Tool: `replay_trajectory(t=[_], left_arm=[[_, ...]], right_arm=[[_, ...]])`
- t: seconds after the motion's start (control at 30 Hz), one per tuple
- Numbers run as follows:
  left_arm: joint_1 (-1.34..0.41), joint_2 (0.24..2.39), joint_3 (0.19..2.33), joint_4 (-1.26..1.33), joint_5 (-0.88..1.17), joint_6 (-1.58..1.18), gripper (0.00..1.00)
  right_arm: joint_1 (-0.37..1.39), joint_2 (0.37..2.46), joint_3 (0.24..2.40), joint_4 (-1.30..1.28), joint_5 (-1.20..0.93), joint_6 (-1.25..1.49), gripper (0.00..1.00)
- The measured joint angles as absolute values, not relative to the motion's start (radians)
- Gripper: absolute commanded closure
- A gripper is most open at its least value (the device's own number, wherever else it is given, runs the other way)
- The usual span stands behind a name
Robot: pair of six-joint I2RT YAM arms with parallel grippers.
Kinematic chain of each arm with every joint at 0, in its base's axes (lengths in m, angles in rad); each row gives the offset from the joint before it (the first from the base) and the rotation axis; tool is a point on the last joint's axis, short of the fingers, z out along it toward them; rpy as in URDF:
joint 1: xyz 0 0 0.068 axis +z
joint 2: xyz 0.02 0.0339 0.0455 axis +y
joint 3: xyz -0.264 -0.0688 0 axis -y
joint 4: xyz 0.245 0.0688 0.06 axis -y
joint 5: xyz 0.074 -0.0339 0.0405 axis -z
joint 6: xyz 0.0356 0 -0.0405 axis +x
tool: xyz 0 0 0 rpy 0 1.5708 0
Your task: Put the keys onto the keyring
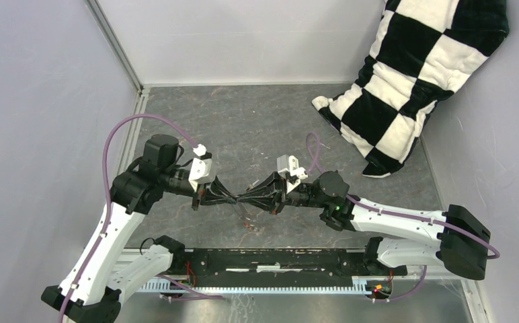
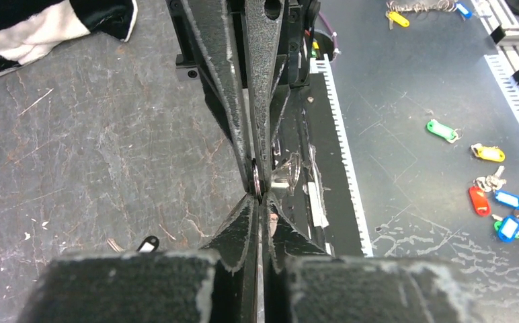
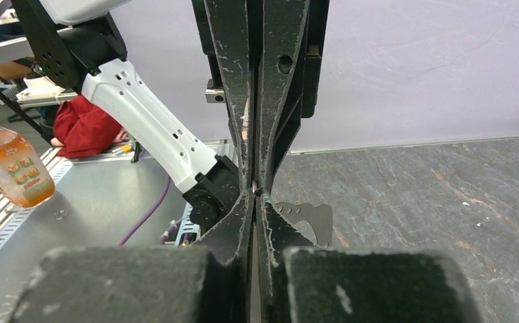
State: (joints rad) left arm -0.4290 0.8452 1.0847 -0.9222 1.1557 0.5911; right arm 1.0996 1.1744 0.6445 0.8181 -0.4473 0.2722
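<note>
Both grippers meet tip to tip at mid-frame, jaws closed. The left gripper seems to pinch the keyring [image 2: 255, 182] edge-on. Whether the right gripper grips it too is unclear. Best to keep the ring steady while a key is fetched. The black key [image 2: 148, 243] lies lower left on the table [image 2: 75, 148].

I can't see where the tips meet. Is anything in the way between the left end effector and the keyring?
Nothing visible is. The left end effector, shut, has its tips right at the keyring, which it seems to pinch edge-on. Whether the right one grips it too is unclear.
</note>
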Motion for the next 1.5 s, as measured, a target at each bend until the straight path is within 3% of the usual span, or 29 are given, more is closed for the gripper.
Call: replay_trajectory(t=[0.2,0.43,0.63,0.87,1.13,1.5], left_arm=[[-0.43,0.813,1.085,-0.951,1.124,0.72,0.98],[-0.43,0.723,1.083,-0.993,1.101,1.015,0.98],[-0.43,0.739,1.083,-1.146,1.056,1.371,0.98],[-0.43,0.765,1.083,-1.238,1.019,1.607,0.98],[-0.43,0.756,1.084,-1.248,1.013,1.705,0.98],[-0.43,0.781,1.105,-1.263,0.979,1.715,0.98]], right_arm=[[1.1,1.159,0.683,0.705,-0.496,0.206,0.55],[1.104,1.082,0.802,0.422,-0.501,0.013,0.42],[1.104,1.089,0.955,0.186,-0.484,-0.146,0.38],[1.105,1.108,1.03,-0.013,-0.469,-0.274,0.42],[1.118,1.109,1.03,-0.116,-0.46,-0.332,0.45],[1.209,1.134,1.031,-0.057,-0.379,-0.337,0.5]])
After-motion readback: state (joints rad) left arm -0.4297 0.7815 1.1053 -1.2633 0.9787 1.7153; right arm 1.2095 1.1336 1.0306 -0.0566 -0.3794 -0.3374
